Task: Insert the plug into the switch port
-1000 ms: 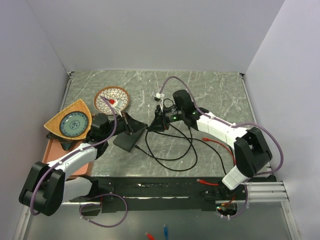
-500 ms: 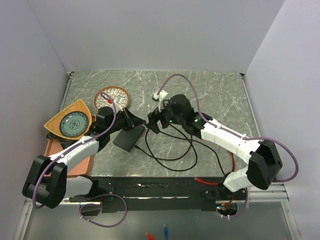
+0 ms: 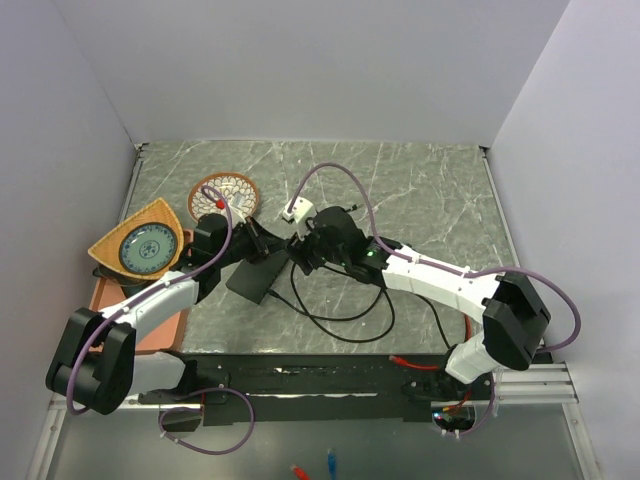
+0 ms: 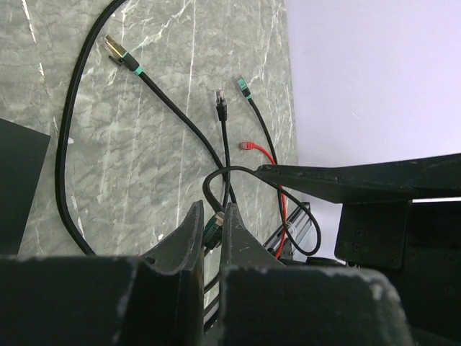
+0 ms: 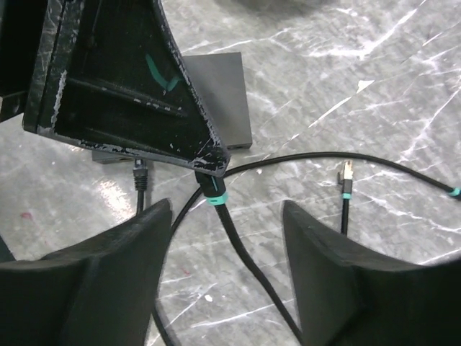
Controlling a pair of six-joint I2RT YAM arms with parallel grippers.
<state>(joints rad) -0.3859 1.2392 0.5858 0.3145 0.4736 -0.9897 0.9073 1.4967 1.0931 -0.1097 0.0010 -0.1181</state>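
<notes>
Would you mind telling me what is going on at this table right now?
The left gripper is shut on a teal-banded cable plug and holds it in the air, well above the black switch on the marble table. The right gripper hovers open just over that plug and its cable, gripping nothing. The plug does not look seated in a port yet; other loose cables lie around.

My left gripper point(image 4: 210, 215) hides most of plug point(image 5: 212, 189); switch point(image 5: 220, 94) sockets covered too, can't tell pos.
</notes>
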